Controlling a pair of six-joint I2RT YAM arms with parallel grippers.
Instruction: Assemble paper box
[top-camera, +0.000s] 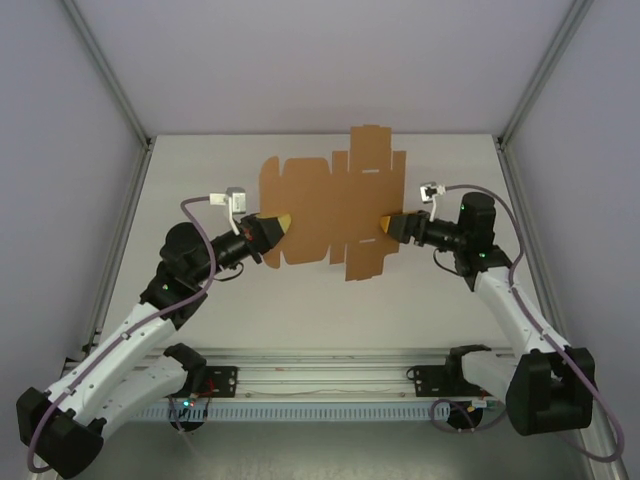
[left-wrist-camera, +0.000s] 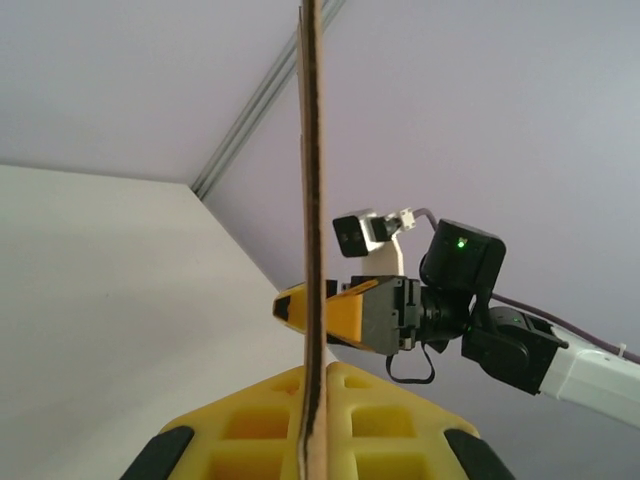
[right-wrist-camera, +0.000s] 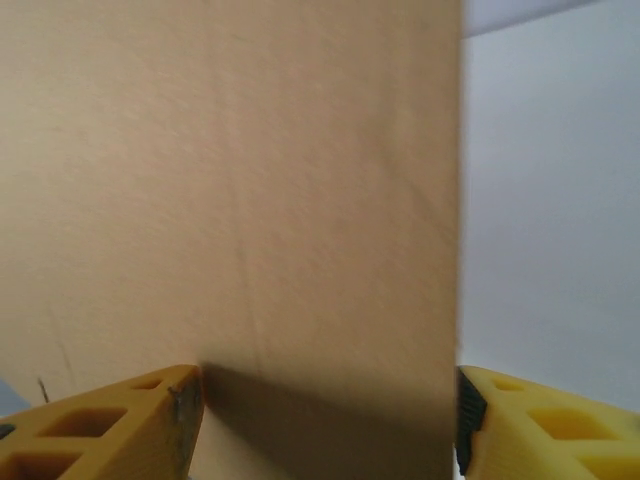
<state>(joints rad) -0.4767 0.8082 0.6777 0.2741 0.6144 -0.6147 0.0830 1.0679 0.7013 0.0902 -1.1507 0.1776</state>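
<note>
– Well, where are we with the paper box (top-camera: 330, 205)?

– Early, I'd say. It is a flat die-cut sheet with no panel folded up yet. I have it held clear of the table (top-camera: 300, 320), tilted, between my two arms.

– Who's got it?

– My left gripper (top-camera: 283, 222) is clamped on the sheet's left edge. From its wrist camera the card runs edge-on straight between the pads.

– And the right?

– My right gripper (top-camera: 385, 224) sits at the sheet's right edge with its jaws well apart. Its fingers (right-wrist-camera: 150, 415) frame a plain brown panel lying across beyond them, so it grips nothing. Whether the tips touch the card I can't tell.

– Next?

– A change of grip, I reckon. That calls for the right to close on the sheet's right edge before the left lets go. It should go gently, since thin card will likely buckle.
</note>
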